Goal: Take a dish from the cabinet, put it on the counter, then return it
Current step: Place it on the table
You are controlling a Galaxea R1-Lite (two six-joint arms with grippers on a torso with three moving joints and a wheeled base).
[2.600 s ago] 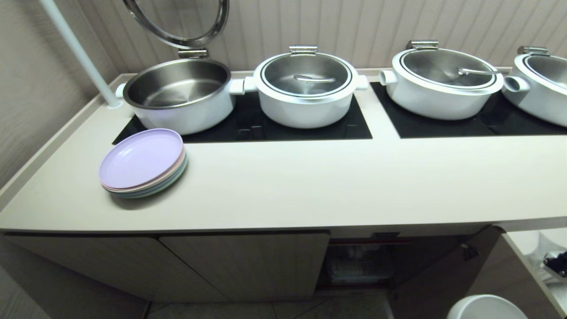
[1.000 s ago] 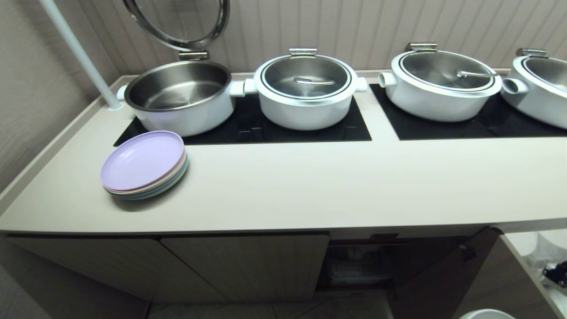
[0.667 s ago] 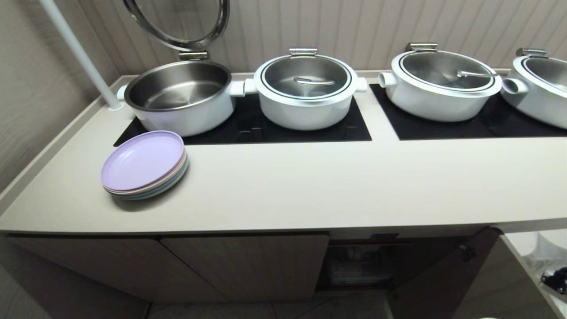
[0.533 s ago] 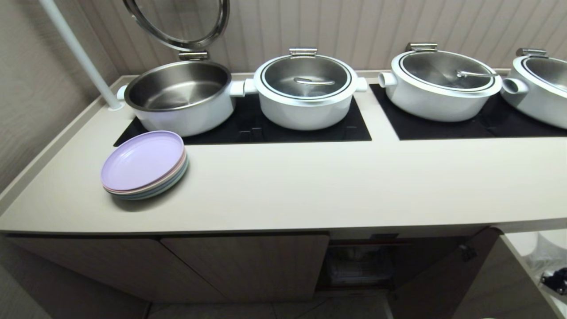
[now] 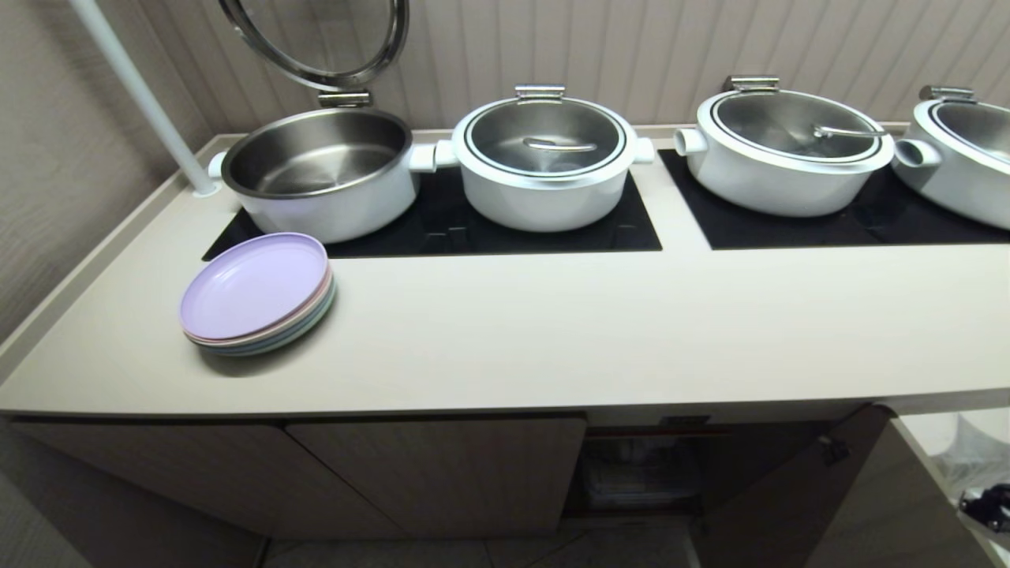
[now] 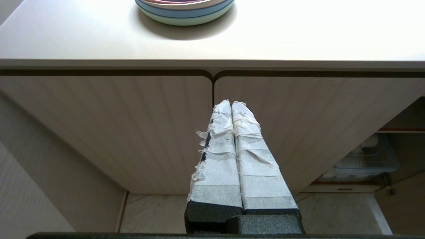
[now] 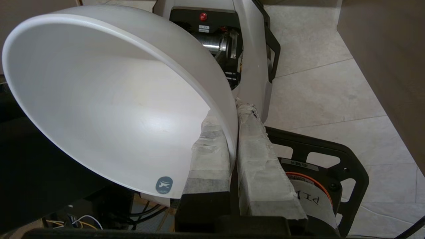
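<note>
We grip the small, deep white ceramic bowl by its rim in our right claw, pinched tight, low beside the robot's base and below the long cream-beige surface, while our left claw idles closed and empty before the fluted cabinet doors.

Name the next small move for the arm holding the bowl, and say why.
Probably lift the bowl up toward the counter. The right end effector is shut on the bowl's rim, one finger inside and one outside, low over the floor and out of the head view. The counter has bare space right of the plates, and no bowl stands on it yet.
</note>
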